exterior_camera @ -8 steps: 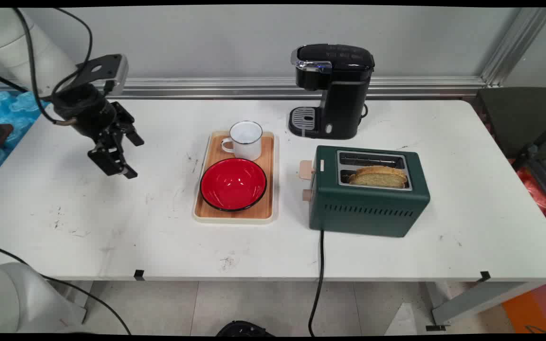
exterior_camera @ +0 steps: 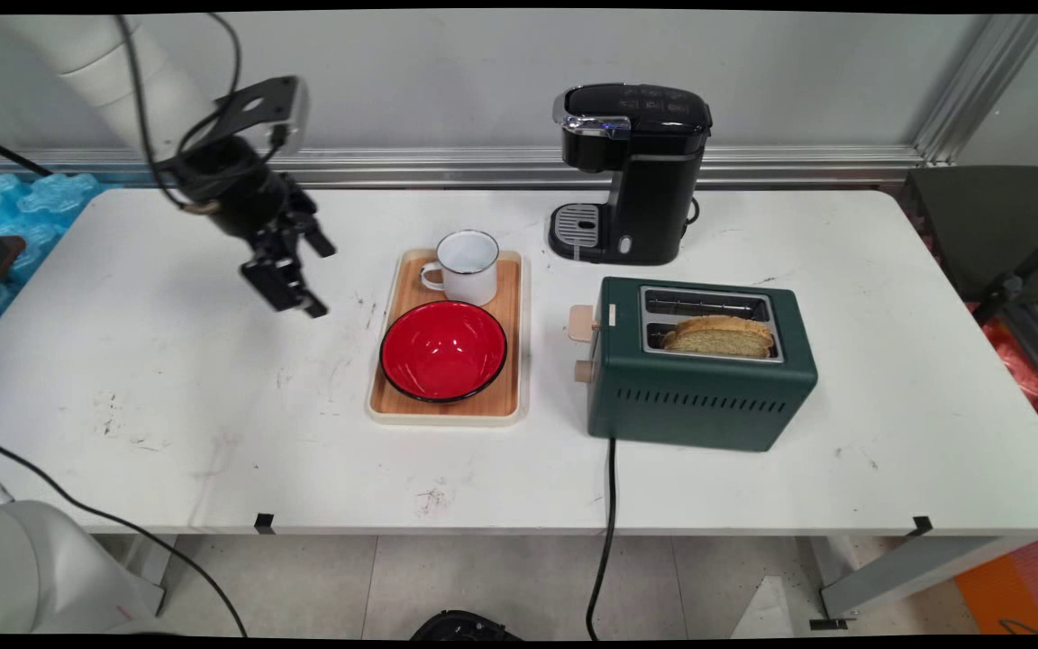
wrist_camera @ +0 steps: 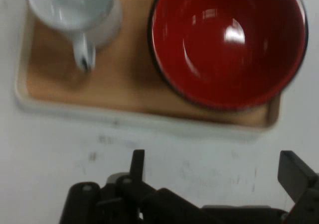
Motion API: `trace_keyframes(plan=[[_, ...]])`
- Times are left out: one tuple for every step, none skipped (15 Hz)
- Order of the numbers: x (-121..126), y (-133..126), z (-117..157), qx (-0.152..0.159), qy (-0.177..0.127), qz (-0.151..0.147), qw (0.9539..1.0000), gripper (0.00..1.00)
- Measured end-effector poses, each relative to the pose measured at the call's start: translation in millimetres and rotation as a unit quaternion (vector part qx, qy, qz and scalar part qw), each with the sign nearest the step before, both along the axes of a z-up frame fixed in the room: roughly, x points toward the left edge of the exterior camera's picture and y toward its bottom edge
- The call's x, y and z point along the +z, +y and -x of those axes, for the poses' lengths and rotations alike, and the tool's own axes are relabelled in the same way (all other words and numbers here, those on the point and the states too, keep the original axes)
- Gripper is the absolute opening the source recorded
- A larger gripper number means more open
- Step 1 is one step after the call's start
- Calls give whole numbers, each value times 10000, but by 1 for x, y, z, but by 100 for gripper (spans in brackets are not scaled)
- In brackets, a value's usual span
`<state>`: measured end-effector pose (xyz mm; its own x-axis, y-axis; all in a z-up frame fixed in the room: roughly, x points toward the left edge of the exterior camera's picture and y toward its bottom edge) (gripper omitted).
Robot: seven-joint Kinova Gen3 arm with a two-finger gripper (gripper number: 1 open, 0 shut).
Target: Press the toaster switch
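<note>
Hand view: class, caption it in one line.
Open tool over table, facing tray with mug and red bowl.

Bare white table (exterior_camera: 168, 361) lies below and behind the gripper (exterior_camera: 298, 270), whose fingers stand apart. Just ahead, a wooden tray (exterior_camera: 510, 361) bearing a white mug (exterior_camera: 468, 266) and red bowl (exterior_camera: 443, 351) blocks the way; beyond it stands a green toaster (exterior_camera: 699, 388).

Lab: aluminium framing (exterior_camera: 969, 81), robot table (exterior_camera: 168, 406).
</note>
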<state>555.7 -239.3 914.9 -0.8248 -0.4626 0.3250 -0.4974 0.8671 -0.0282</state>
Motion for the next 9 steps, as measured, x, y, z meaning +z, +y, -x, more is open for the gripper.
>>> trace_keyframes(plan=[[2, -6, 9, -19, 65, 37, 10000, 100], [4, -12, 19, -40, 130, 75, 9999, 100], [5, -17, 27, -51, 194, 108, 9997, 100], [6, -22, 37, -59, 275, 145, 9995, 0], [7, -27, 47, -65, 354, 189, 9992, 0], [8, -33, 56, -73, 428, 232, 9988, 0], [9, -37, 64, -82, 488, 264, 9984, 0], [10, -39, 69, -85, 531, 286, 9981, 0], [10, -43, 77, -89, 594, 314, 9977, 0]])
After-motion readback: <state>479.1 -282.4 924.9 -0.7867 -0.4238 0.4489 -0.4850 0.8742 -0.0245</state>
